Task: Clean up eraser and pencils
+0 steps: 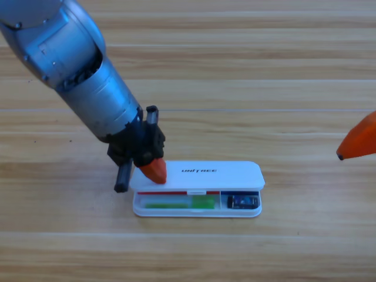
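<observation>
While I've got the feed up, here's what I see: the eraser (242, 201) is a tiny dark blue-and-black block, way shorter than either pen, and it sits in the small right-hand compartment of the white case (235, 171). That puts it off to the right of my left gripper (154, 171) and a bit toward the table's near edge.

The green pencil (179, 204) is bright green with a paler stretch along its left part, lying flat in the long left compartment, just below the gripper's orange tip. The case lid is half closed, covering the back part of the tray with the UNITREE print facing up.

The other pencil (137, 154) isn't the black stick; that's part of the left gripper, running steeply through it: one end pokes out above it, the other reaches down over the wood just left of the case's left end. The left gripper is shut and holds no pencil, with its orange jaw tip right at the case's upper left corner, touching or just over the lid edge; can't say which.

The right gripper (358, 141) waits at the right edge, well away from the case, only an orange tip showing, so I can't tell how it's set.
</observation>
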Motion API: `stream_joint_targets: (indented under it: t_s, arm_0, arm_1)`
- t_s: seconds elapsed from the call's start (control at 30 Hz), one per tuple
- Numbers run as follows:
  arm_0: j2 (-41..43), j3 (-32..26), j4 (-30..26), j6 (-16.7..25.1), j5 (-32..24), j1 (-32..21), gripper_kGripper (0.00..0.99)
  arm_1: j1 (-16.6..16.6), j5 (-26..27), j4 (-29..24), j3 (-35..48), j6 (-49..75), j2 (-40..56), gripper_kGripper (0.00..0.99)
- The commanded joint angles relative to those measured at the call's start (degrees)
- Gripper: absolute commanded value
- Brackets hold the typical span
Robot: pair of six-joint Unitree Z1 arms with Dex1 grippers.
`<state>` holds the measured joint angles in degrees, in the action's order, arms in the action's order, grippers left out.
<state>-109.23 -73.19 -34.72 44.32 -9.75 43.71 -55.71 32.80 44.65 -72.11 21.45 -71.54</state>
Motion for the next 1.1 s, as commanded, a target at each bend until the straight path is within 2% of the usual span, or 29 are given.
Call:
stream_joint_targets:
  t_s: [0.03, 1.1]
  arm_0:
    - [-0.28, 3.06, 2.20, -0.90, 0.53, 1.82, 0.000]
    - [-4.33, 7.80, 10.73, -1.78, 2.11, 3.40, 0.000]
  arm_1:
    - [-0.54, 0.86, -0.88, 0.83, -0.53, -2.90, 0.974]
    - [-0.54, 1.13, -0.88, 0.83, -0.62, -3.08, 0.974]
